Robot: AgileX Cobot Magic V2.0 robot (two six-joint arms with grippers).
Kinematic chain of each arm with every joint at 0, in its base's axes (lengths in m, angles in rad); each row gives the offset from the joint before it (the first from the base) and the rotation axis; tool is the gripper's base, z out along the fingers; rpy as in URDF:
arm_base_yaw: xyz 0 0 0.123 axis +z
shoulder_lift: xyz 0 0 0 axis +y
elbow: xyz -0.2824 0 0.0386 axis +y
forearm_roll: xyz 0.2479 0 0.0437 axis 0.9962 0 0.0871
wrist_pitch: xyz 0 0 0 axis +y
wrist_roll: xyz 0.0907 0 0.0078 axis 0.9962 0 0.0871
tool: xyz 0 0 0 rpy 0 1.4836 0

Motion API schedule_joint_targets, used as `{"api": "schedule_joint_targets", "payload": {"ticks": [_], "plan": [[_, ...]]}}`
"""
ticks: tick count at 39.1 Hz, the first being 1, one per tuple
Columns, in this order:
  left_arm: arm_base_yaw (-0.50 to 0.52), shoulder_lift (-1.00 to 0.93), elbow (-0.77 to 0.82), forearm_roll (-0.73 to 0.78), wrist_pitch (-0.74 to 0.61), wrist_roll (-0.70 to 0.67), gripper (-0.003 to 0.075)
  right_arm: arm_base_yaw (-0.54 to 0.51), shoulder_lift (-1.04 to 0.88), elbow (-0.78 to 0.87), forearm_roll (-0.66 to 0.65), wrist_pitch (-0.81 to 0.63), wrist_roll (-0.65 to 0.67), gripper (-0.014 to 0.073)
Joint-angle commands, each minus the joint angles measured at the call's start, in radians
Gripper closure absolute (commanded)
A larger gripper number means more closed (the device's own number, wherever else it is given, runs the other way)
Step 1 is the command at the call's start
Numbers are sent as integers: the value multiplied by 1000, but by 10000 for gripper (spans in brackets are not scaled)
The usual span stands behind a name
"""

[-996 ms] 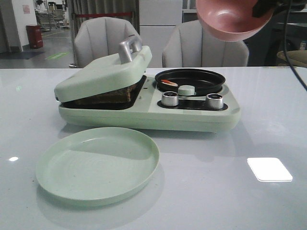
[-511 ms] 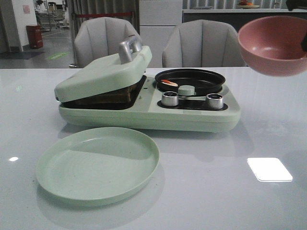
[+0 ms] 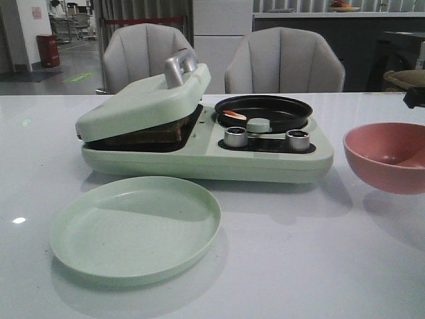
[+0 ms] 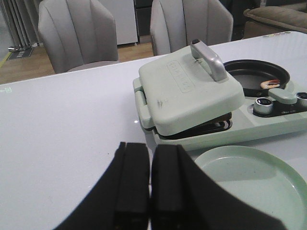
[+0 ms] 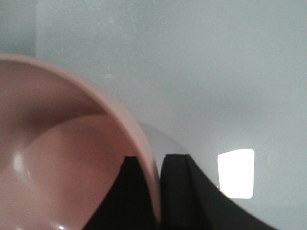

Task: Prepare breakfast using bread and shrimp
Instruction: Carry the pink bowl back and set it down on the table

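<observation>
The bread (image 3: 158, 129) shows only as a brown crust edge under the tilted lid (image 3: 143, 103) of the pale green breakfast maker (image 3: 265, 159). The shrimp (image 3: 234, 115) lies in the maker's round black pan (image 3: 265, 109); it also shows in the left wrist view (image 4: 270, 83). My right gripper (image 5: 156, 160) is shut on the rim of an empty pink bowl (image 5: 57, 158), one finger inside and one outside. The bowl (image 3: 388, 156) sits low at the table's right; I cannot tell if it touches. My left gripper (image 4: 151, 148) is shut and empty, off to the left of the maker.
An empty pale green plate (image 3: 136, 226) lies on the white table (image 3: 299, 266) in front of the maker. Two metal knobs (image 3: 234, 137) sit on the maker's front. Two grey chairs (image 3: 282, 60) stand behind the table.
The pink bowl has come down from high above the pan to table height at the right. The maker, plate and shrimp have not moved.
</observation>
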Motion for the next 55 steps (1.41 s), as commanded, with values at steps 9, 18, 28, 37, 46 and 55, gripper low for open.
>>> {"api": "schedule_joint_targets", "payload": {"ticks": [9,18,28,37,46,55], "plan": [[1,7,-29,-13,-84,-12,606,-6,11,-38,22,-66,-38,396],[1,7,-29,-13,-84,-12,606,-6,12,-122,-14,2,-42,63],[1,7,-29,-13,-84,-12,606,23,-143,-197,5,-13,-102,45],[1,7,-29,-13,-84,-12,606,129,-307,-192,13,-115,-162,45],[1,7,-29,-13,-84,-12,606,226,-444,-132,22,-185,-182,45],[1,9,-29,-13,-142,-12,606,290,-657,107,46,-400,-182,45]]}}
